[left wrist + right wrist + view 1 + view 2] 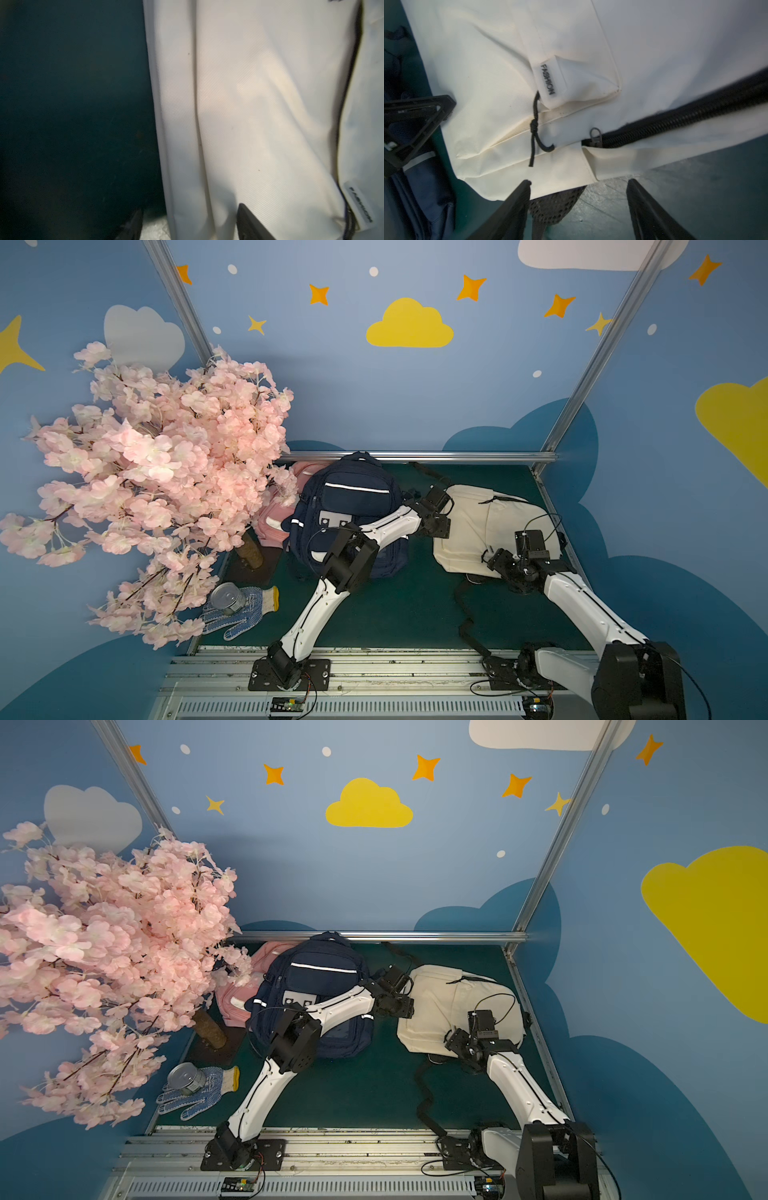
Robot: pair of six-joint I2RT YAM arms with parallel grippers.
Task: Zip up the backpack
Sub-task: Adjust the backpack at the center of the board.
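Here, on green mat [395, 614] (starry blue walls [374, 398] around), left tool [190, 207] and right tool [579, 181] gape.

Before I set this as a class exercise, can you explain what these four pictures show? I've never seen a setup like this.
Two white robot arms sit at a green table. Two pictures look down from above; the other two come from cameras on each wrist. On the table: a cream backpack, a navy backpack, a pink bag, a blossom tree, a tin and a glove. The left fingers straddle the cream backpack's edge; the right fingers stand open near its zip. Nothing is held.
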